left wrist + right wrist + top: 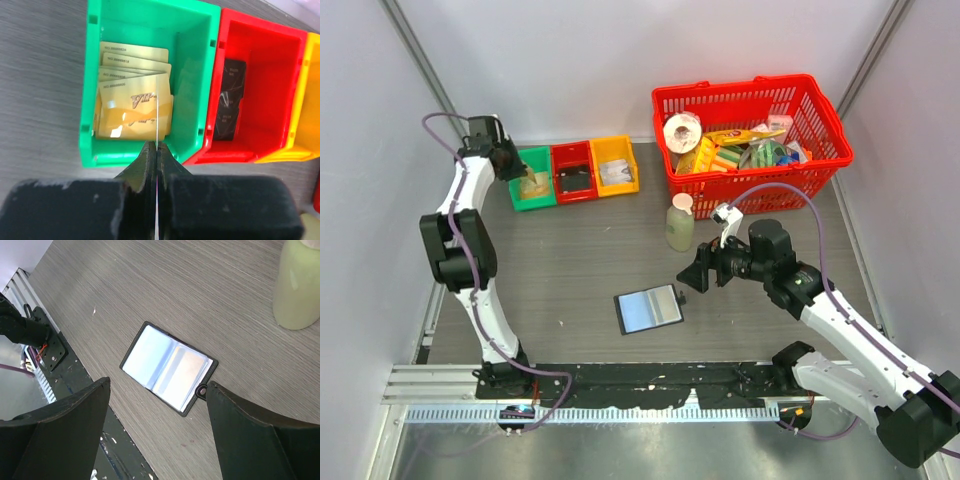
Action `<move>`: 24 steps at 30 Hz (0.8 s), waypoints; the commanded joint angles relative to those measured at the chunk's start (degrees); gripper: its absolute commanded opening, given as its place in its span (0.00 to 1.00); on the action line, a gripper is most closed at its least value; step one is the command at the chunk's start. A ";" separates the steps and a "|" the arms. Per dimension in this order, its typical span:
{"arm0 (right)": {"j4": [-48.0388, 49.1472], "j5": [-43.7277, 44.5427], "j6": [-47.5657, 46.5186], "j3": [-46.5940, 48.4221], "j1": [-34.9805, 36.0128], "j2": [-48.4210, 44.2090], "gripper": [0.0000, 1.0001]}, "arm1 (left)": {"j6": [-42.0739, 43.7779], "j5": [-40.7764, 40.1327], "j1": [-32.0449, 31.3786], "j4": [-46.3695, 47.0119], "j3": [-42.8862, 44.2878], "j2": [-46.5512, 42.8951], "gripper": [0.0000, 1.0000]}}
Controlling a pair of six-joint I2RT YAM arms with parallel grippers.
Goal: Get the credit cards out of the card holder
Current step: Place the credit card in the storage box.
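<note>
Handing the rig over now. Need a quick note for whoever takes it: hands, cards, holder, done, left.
Left hand: shut on a thin plastic card, seen edge-on, held above the green plastic tray.
Right hand: open and empty, hovering over the small black folding card holder.
Holder: lies open on the table, pale inner faces up.
Done: several gold cards are stacked in the green tray.
Left: drop the held card into the tray. I cannot tell whether any cards sit in the holder's sleeves, so check.
</note>
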 commanded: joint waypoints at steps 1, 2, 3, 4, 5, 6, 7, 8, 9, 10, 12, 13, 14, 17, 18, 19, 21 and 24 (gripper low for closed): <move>3.18 0.90 -0.25 -0.13 0.24 0.23 0.82 | -3.06 4.74 0.07 -1.14 7.55 6.87 0.02; 3.00 0.90 -0.34 -0.13 0.24 0.41 0.82 | -3.59 6.06 0.07 -1.14 8.96 8.46 0.03; 3.09 0.99 -0.25 -0.30 0.32 0.58 0.82 | -4.20 7.20 -0.01 -1.14 9.93 9.69 0.06; 3.00 0.99 -0.25 -0.31 0.24 0.59 0.82 | -4.64 8.00 -0.02 -1.14 10.81 10.84 0.09; 2.74 1.08 -0.34 -0.31 0.24 0.85 0.82 | -4.91 8.09 0.07 -1.49 11.42 11.54 0.14; 2.74 1.25 -0.25 -0.31 0.24 0.94 0.82 | -5.09 8.01 0.07 -2.10 12.04 12.16 0.20; 2.65 1.51 -0.08 -0.22 0.24 1.03 0.82 | -5.00 7.40 0.07 -2.89 12.65 12.51 0.27; 2.65 1.78 0.01 -0.22 0.24 1.11 0.82 | -4.57 6.52 -0.01 -3.77 12.92 12.43 0.34; 2.56 1.95 0.10 -0.13 0.24 1.11 0.82 | -4.13 5.21 -0.10 -4.38 12.92 11.91 0.39; 2.56 2.30 0.36 -0.04 0.24 1.20 0.82 | -3.69 3.80 0.07 -5.00 12.58 11.21 0.47; 2.13 3.27 1.06 0.13 0.24 1.73 0.81 | -2.81 0.72 0.07 -5.97 11.44 7.96 0.56; 1.95 3.36 1.33 0.31 0.41 1.90 0.81 | -2.63 -0.25 -0.01 -6.32 10.73 6.47 0.62; 1.69 3.62 1.51 0.31 0.85 2.60 0.81 | -2.54 -1.04 -0.02 -6.50 9.42 4.45 0.68; 0.46 7.91 2.56 1.18 3.30 4.36 0.81 | -2.36 -3.85 -1.07 -7.46 5.38 -2.14 0.77; -0.07 9.15 2.82 1.80 5.49 5.76 0.80 | -2.28 -5.25 -2.11 -7.73 3.80 -4.42 0.79; -0.86 12.82 3.09 2.24 6.73 6.47 0.80 | -2.54 -6.57 -3.08 -7.90 1.61 -7.32 0.80; -2.00 18.27 4.84 3.47 10.60 9.28 0.79 | -3.50 -7.02 -5.63 -7.99 -3.57 -13.38 0.80; -2.10 22.69 7.65 4.52 15.08 13.75 0.76 | -6.13 -9.74 -12.38 -5.19 -15.25 -24.44 0.80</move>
